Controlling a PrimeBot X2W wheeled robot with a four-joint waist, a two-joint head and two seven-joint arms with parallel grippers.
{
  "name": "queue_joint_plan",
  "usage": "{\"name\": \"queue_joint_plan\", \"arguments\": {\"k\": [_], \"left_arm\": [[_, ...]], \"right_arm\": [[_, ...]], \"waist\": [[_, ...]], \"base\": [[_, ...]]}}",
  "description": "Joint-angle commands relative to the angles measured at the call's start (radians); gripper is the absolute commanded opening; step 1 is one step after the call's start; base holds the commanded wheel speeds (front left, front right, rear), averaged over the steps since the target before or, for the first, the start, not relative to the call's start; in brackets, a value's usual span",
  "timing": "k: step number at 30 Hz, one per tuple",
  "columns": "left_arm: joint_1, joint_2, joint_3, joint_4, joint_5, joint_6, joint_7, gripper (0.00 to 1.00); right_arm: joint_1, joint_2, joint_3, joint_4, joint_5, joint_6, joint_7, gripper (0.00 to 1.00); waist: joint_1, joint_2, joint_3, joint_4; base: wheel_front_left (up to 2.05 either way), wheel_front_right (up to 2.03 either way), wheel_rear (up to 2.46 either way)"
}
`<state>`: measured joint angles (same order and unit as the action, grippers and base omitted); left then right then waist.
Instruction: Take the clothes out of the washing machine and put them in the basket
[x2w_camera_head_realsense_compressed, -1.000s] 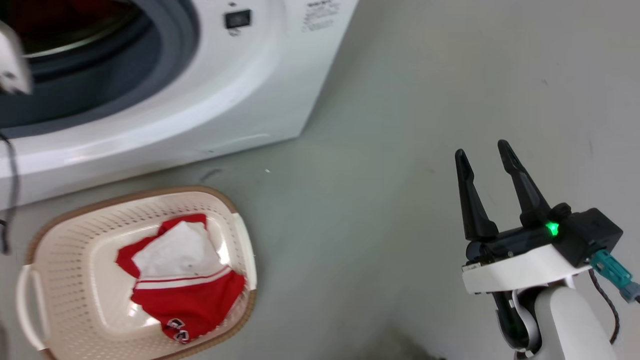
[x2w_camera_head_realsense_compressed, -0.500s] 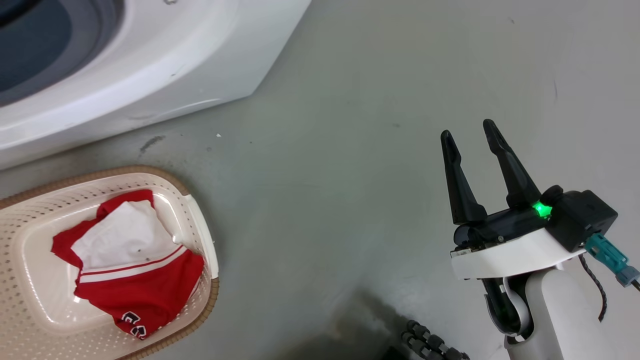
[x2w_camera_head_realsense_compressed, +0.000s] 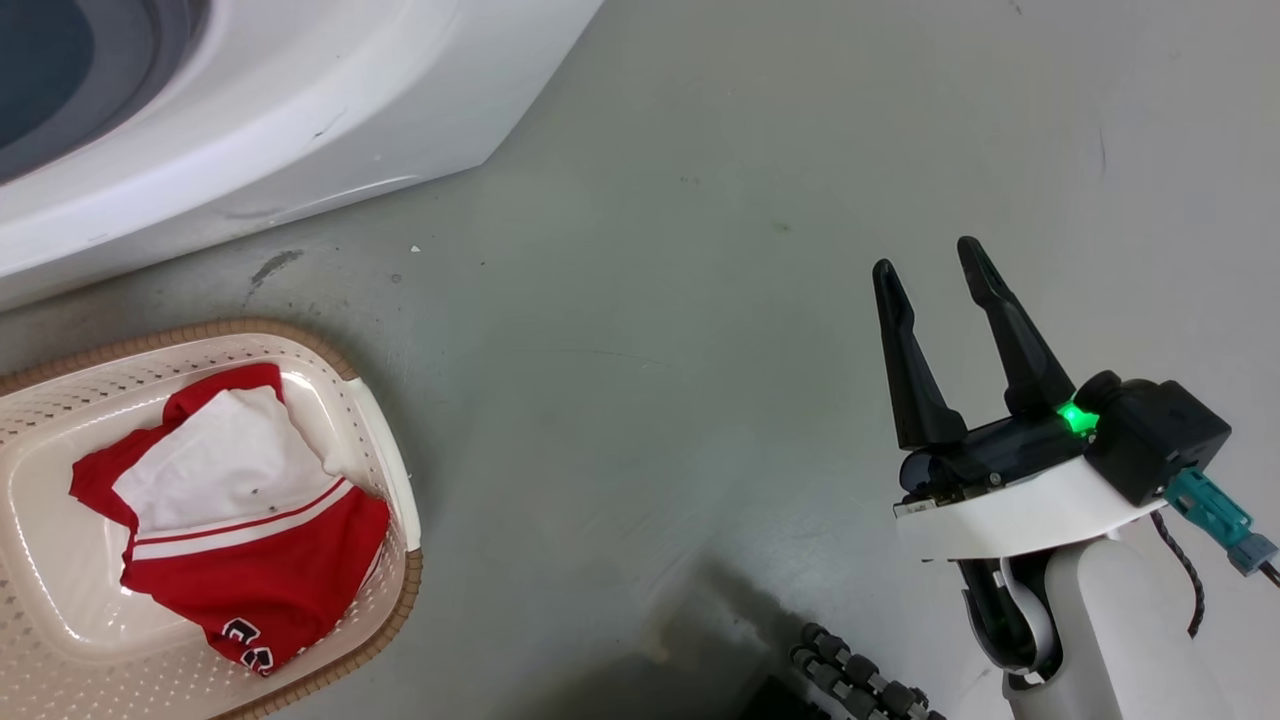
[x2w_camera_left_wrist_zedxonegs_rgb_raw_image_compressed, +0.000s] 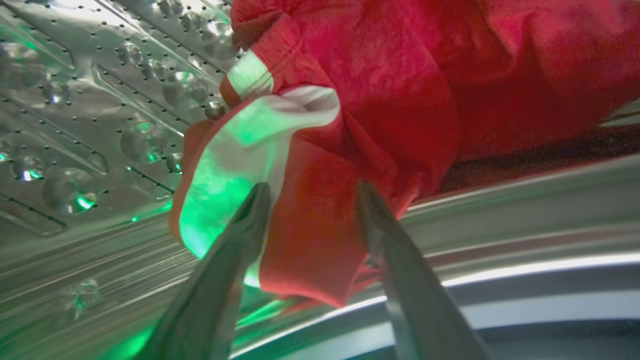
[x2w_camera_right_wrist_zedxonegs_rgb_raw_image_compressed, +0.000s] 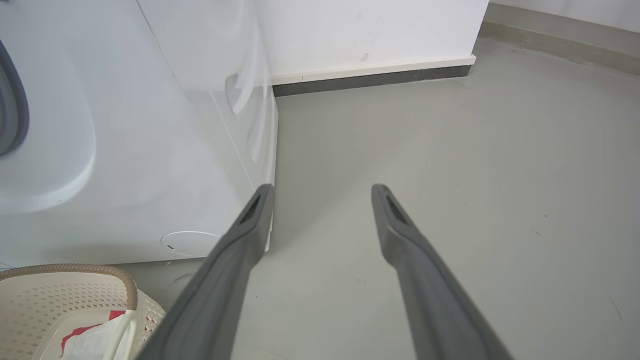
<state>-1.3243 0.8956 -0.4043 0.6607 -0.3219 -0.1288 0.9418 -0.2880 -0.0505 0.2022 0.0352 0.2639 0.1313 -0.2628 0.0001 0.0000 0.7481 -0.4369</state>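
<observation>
Inside drum (x2w_camera_left_wrist_zedxonegs_rgb_raw_image_compressed: 75, 100), left hand (x2w_camera_left_wrist_zedxonegs_rgb_raw_image_compressed: 312, 190) spread astride fold of red garment (x2w_camera_left_wrist_zedxonegs_rgb_raw_image_compressed: 400, 90), not pinching. Advice: press deeper, close on thick fold, lift clear of drum lip (x2w_camera_left_wrist_zedxonegs_rgb_raw_image_compressed: 525, 200). Second garment (x2w_camera_head_realsense_compressed: 240, 570) already in basket (x2w_camera_head_realsense_compressed: 400, 600). Right hand (x2w_camera_head_realsense_compressed: 925, 257) spread, idle above floor (x2w_camera_head_realsense_compressed: 650, 300).

Two red fabric garments with white trim, I counted: the first garment (x2w_camera_head_realsense_compressed: 230, 520) on the head view, the second garment (x2w_camera_left_wrist_zedxonegs_rgb_raw_image_compressed: 375, 100) on the left wrist view. One cream perforated plastic basket (x2w_camera_head_realsense_compressed: 120, 385), brown-rimmed. One large white front-loading washing machine (x2w_camera_head_realsense_compressed: 300, 110). Two grippers showed, left gripper (x2w_camera_left_wrist_zedxonegs_rgb_raw_image_compressed: 312, 186) and right gripper (x2w_camera_head_realsense_compressed: 925, 257), two dark fingers each.
</observation>
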Motion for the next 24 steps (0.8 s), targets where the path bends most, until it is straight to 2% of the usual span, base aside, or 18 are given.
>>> {"name": "queue_joint_plan", "arguments": {"k": [1, 2, 6, 11, 16, 24], "left_arm": [[0.032, 0.012, -0.008, 0.011, -0.006, -0.003, 0.032, 0.18], [0.038, 0.016, -0.007, 0.002, -0.009, -0.002, 0.036, 0.00], [0.050, 0.033, 0.001, -0.035, -0.001, 0.026, -0.010, 0.00], [0.055, 0.040, 0.008, -0.065, 0.035, 0.084, -0.154, 0.00], [0.083, 0.013, 0.036, -0.030, 0.028, 0.141, -0.326, 0.00], [0.141, -0.065, 0.063, 0.065, -0.003, 0.173, -0.655, 0.00]], "right_arm": [[-0.017, 0.000, 0.001, -0.004, 0.002, -0.001, -0.002, 1.00], [-0.019, 0.000, 0.000, -0.005, 0.003, -0.001, -0.002, 1.00], [-0.022, 0.000, -0.004, -0.008, 0.004, -0.001, -0.002, 1.00], [-0.022, 0.000, -0.009, -0.005, 0.003, -0.001, -0.002, 1.00], [-0.018, 0.000, -0.017, -0.006, -0.006, -0.001, -0.002, 1.00], [0.003, 0.000, -0.044, 0.001, -0.027, -0.001, -0.002, 1.00]], "waist": [[-0.0001, 0.0000, 0.001, -0.002], [-0.0001, 0.0000, 0.003, -0.003], [-0.0001, 0.0000, 0.007, -0.008], [-0.0001, 0.0000, 0.004, -0.009], [-0.0001, 0.0000, -0.023, -0.007], [-0.0001, 0.0000, -0.097, 0.013]], "base": [[0.00, 0.00, 0.00], [0.00, 0.00, 0.00], [0.00, 0.00, 0.00], [0.00, 0.00, 0.00], [0.00, 0.00, 0.00], [0.00, 0.00, 0.00]]}}
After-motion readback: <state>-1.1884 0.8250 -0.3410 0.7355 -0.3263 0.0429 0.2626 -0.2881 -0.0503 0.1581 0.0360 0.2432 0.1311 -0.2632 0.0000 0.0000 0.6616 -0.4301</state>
